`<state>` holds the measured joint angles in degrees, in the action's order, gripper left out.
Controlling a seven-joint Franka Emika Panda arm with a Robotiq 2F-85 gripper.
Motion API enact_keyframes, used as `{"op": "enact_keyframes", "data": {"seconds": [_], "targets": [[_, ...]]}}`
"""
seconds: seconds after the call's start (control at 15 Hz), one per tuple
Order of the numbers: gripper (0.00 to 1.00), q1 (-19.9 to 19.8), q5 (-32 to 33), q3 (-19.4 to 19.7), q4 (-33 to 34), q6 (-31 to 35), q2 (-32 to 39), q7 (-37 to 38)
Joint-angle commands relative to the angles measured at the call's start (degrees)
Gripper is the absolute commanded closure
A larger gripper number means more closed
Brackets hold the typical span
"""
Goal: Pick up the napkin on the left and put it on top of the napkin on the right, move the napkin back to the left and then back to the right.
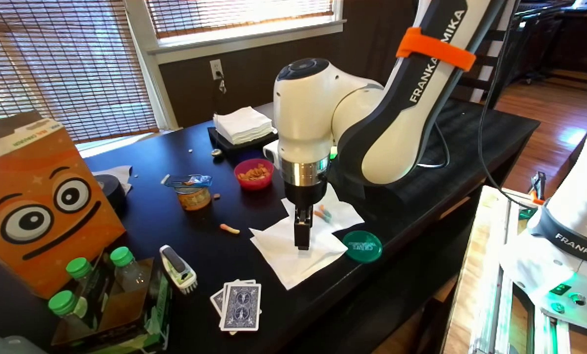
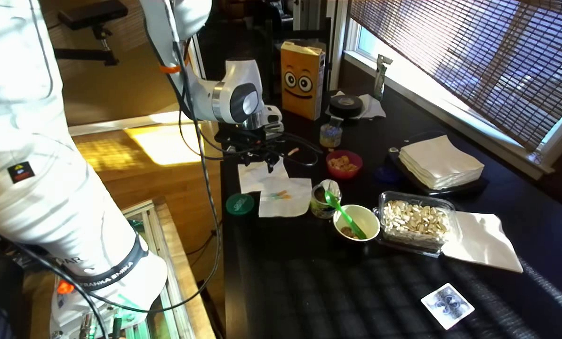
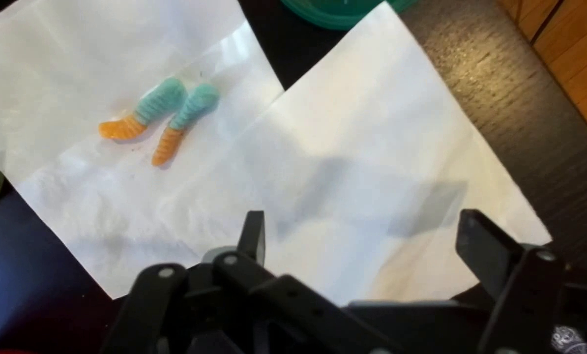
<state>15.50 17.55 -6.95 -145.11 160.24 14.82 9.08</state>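
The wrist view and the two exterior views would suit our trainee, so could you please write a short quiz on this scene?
1. How many gummy worms lie on the white napkin at the left of the wrist view?
2. True or false: the gripper is shut.
3. Which utensil rests in the cream bowl seen in an exterior view?

Key:
1. Two.
2. False; its jaws stand wide apart.
3. A green spoon.

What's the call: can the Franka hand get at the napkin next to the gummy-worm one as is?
Probably yes: the hand stands open over the napkin and nothing shows between them; the gummy worms lie on the neighbouring napkin.
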Motion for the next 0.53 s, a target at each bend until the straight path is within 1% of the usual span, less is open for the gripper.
{"op": "enact_keyframes", "data": {"seconds": [0.0,0.47], "targets": [[0.0,0.6,0.5,1.1,3.6,0.8,4.4,-1.4],[0.0,1.6,-0.7,0.4,7.9,1.0,10.4,-3.8]]}}
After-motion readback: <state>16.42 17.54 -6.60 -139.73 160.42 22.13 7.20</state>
